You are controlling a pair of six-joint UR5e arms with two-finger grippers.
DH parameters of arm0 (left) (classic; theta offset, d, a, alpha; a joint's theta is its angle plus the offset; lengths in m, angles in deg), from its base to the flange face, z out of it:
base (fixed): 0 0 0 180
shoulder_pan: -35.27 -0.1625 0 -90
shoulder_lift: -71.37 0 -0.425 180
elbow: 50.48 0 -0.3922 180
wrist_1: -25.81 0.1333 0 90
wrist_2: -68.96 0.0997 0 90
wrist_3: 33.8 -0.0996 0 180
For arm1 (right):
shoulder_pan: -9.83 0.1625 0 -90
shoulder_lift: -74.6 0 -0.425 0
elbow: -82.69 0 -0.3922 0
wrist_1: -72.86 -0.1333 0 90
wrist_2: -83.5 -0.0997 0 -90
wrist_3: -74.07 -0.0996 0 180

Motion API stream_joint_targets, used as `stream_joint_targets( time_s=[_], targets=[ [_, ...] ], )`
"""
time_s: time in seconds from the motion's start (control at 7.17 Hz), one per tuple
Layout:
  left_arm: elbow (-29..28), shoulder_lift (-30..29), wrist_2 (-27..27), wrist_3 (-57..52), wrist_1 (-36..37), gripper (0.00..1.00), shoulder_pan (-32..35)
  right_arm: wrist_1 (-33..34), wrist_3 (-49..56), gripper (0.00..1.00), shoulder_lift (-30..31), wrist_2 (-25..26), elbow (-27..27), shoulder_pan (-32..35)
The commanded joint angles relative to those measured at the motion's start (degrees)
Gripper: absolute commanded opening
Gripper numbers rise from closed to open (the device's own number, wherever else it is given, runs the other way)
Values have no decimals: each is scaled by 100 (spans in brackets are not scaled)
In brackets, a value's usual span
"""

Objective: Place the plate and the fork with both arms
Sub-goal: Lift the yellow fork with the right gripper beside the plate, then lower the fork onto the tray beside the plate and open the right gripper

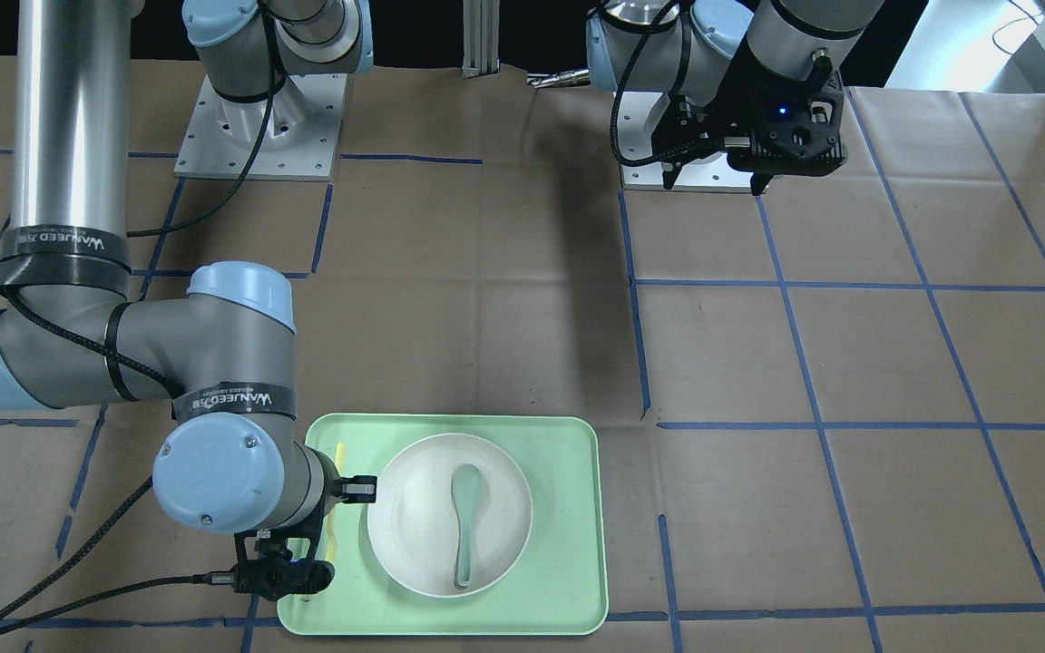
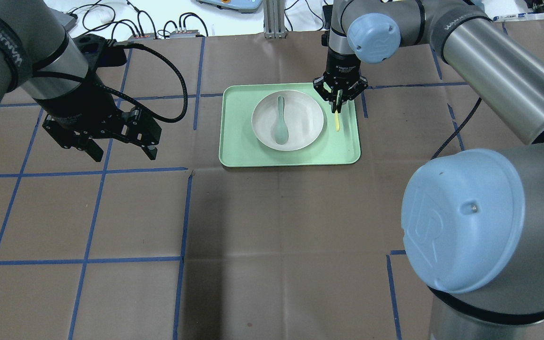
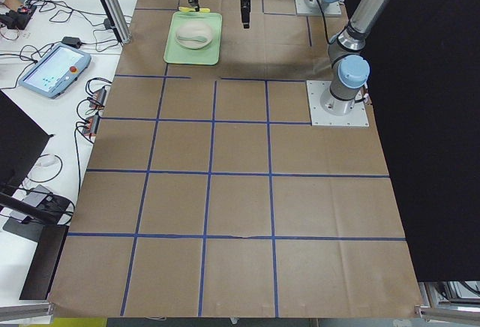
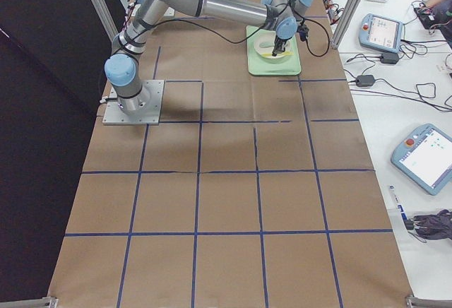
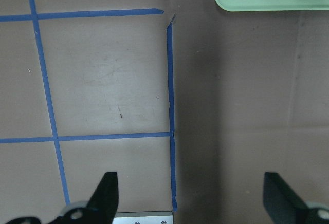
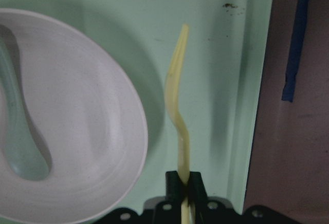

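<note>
Overhead exterior: R hand (image 2: pixel 337 107) tight on fork (image 2: pixel 337 121) beside plate (image 2: pixel 307 118) w/ spoon (image 2: pixel 280 125), on tray (image 2: pixel 234 141); L hand (image 2: pixel 124 155) open.

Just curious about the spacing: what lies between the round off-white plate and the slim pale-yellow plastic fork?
Only a bare strip of mint-green rectangular tray separates plate and fork, per the right wrist view.

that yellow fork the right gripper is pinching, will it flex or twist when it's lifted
Probably light and slightly bendy: the fork looks like slim plastic with a curved neck. A long part sticks out past the right gripper, so it may droop or pivot in the pinch. Its smooth surface might also slide on the tray.
</note>
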Motion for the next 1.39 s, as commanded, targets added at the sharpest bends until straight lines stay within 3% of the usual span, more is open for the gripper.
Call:
stream_joint_targets(
  time_s=[0.0, 0.42, 0.56, 0.7, 0.84, 1.25],
  targets=[
    [10, 5, -1, 0, 1, 100, -3, 156, 103, 0, -206, -13, -42, -117],
    [10, 5, -1, 0, 1, 100, -3, 166, 121, 1, -311, -66, 2, -82],
    [10, 5, -1, 9, 1, 100, -3, 166, 121, 32, -303, -66, 3, -91],
    [10, 5, -1, 1, 1, 100, -3, 166, 121, 88, -277, -75, 11, -91],
    [10, 5, -1, 9, 1, 100, -12, 140, 129, 100, -198, -75, 20, -126],
    [10, 5, -1, 0, 1, 100, -12, 26, 539, 100, 415, 3, -102, -161]
  ],
)
